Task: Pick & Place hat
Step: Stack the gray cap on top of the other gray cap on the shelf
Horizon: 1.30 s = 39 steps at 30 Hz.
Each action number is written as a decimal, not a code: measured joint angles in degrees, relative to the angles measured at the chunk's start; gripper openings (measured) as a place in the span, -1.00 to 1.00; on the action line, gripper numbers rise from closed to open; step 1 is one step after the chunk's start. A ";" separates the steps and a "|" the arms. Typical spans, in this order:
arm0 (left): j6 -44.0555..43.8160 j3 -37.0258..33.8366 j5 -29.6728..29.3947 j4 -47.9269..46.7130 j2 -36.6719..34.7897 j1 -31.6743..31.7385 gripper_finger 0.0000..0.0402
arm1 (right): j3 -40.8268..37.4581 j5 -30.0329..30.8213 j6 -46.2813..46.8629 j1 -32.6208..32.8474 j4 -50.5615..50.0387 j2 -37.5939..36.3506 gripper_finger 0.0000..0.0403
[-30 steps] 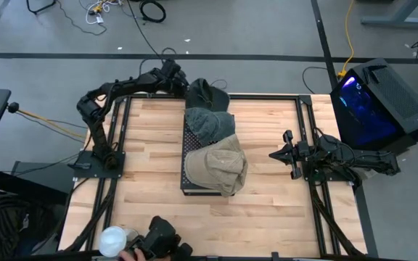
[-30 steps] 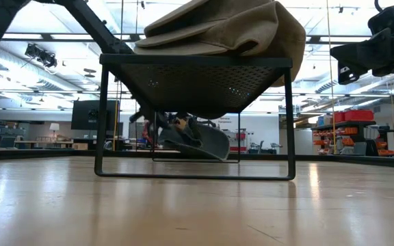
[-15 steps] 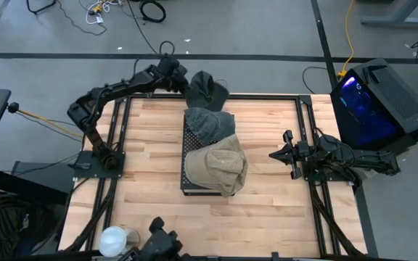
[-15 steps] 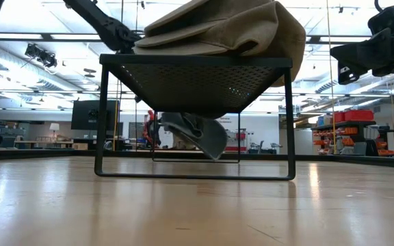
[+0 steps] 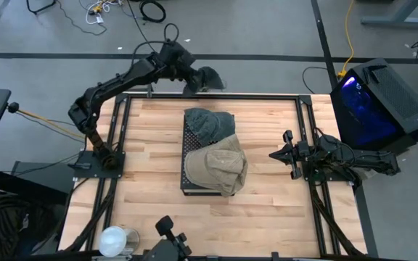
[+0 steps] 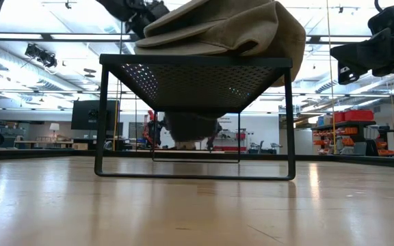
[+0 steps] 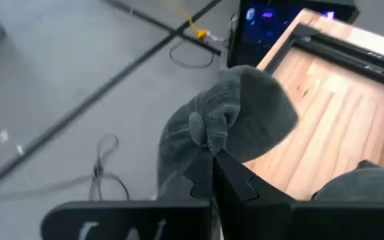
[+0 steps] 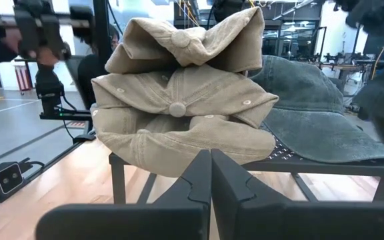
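Left wrist view best shows the left claw [image 7: 212, 157] grasping the grey hat [image 7: 235, 127].

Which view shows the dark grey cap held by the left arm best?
The left wrist view: the dark grey fabric cap is at its centre, pinched in the left end effector. The high view shows it small; the low view barely shows it.

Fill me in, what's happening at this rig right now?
The left gripper has its fingers shut on a dark grey cap and holds it in the air past the far edge of the table. More caps, a grey-green one and a stack of tan ones, sit on the black rack mid-table. The right gripper waits shut at the right side.
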 joint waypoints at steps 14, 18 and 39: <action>14.57 9.81 0.62 -2.84 0.00 -3.69 -0.99 | 0.01 -0.01 0.00 0.01 0.02 0.00 -0.96; 18.85 10.02 4.06 -2.76 0.00 -4.87 -0.99 | 0.01 0.00 0.00 0.01 0.00 0.00 -0.96; 36.83 10.02 13.27 2.81 -0.14 -10.86 -0.99 | 0.00 0.00 0.00 0.02 0.00 0.00 -0.96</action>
